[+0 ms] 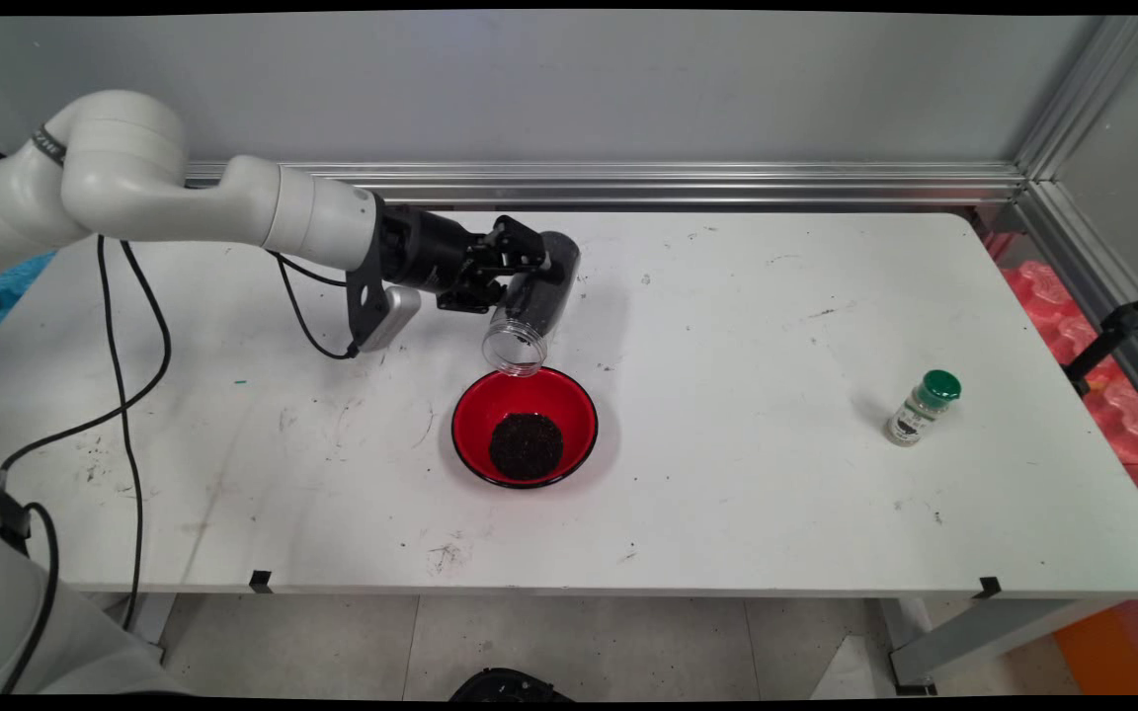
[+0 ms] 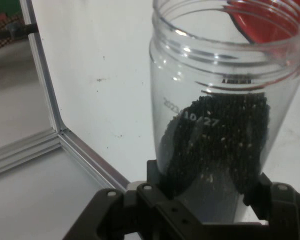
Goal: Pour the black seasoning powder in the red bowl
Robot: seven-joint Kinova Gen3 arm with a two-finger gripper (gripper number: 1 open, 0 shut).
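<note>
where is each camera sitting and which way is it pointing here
Main view: fixed above the table's near side, looking down across the white table to the back wall; the white arm and gripper show.
Hand view: on the hand, looking along the gripper up the tilted clear jar; only black linkage and fingers show.
Shared: the jar of dark grains, and the red bowl at its mouth.

You see clear jar (image 2: 225, 100) of black grains clamped between fingers (image 2: 157, 182) | mouth open | red bowl (image 2: 270, 22) beyond rim
</note>
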